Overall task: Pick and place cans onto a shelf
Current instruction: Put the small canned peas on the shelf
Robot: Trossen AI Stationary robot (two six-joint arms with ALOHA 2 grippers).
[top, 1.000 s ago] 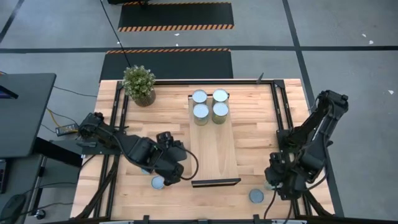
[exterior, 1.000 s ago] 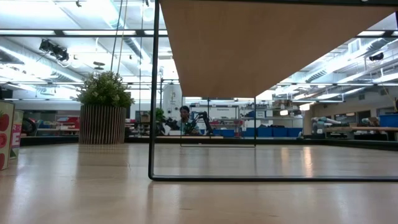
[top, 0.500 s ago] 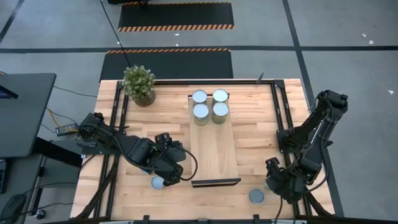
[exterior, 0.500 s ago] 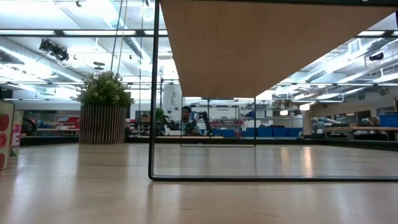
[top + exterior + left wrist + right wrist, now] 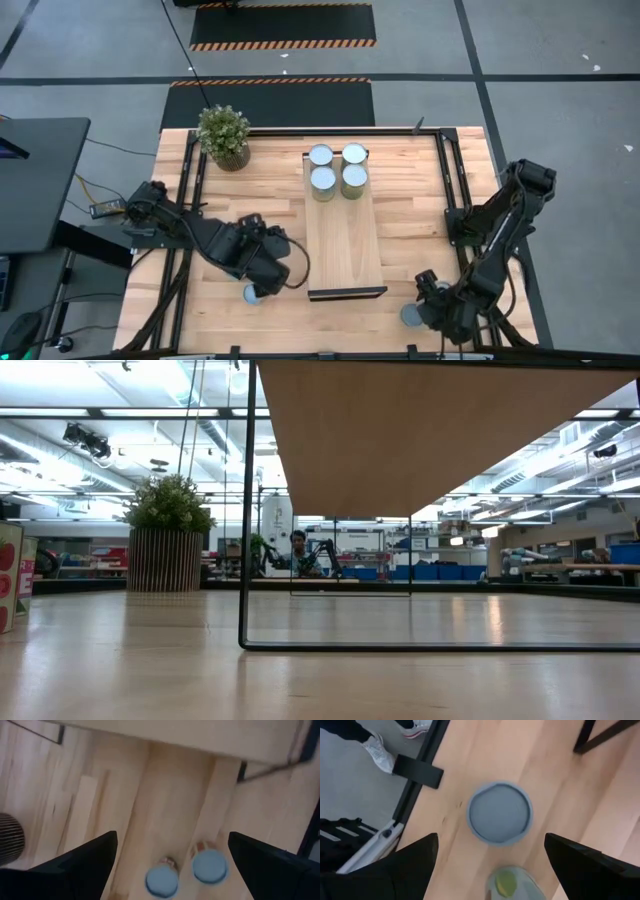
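- Progress: four cans (image 5: 337, 169) stand in a 2x2 block at the 12 o'clock end of the shelf (image 5: 345, 250). Rest of the board is bare. I judge abt half done.
- Left to do: L wrist view shows two cans (image 5: 186, 872) on the tabletop (image 5: 410, 220), side by side. R wrist view shows grey-top can (image 5: 499, 813) plus a second can (image 5: 512, 884) just beside it.
- Left gripper (image 5: 258, 291) is over the table cans at 7 o'clock of the shelf, jaws spread, nothing pinched.
- Right gripper (image 5: 425, 310) is at 5 o'clock, right beside the grey can there, jaws spread, empty.
- Vs 1 s back: R arm has swung inward/down toward its can. L gripper has edged closer over its pair. Shelf cans unchanged.
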